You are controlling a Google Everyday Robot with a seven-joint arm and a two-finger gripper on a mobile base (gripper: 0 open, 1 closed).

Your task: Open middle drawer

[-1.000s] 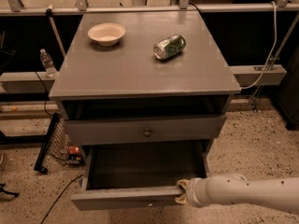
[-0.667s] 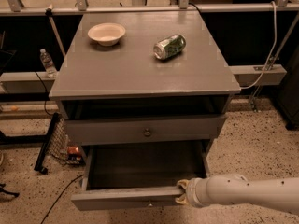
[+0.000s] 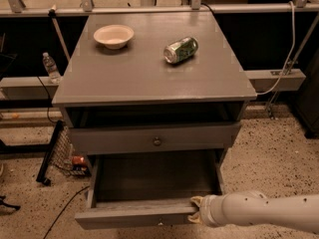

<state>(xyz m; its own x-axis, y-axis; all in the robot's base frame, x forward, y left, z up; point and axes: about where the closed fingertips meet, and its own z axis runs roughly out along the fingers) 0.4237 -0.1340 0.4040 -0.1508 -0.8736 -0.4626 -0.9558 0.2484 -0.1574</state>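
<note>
My tool (image 3: pixel 196 210), whether clamped I cannot tell, sits at the right front corner of the middle drawer (image 3: pixel 124 217); off-centre pulling could jam it.

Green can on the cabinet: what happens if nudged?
Green metal can lies on its side, so probably rolls. Flat grey cabinet top has no lip, so it might fall off. Gripper is at open middle drawer's front.

gripper (image 3: pixel 195 211) blocks the front right corner of the middle drawer (image 3: pixel 149 180), otherwise open above.
</note>
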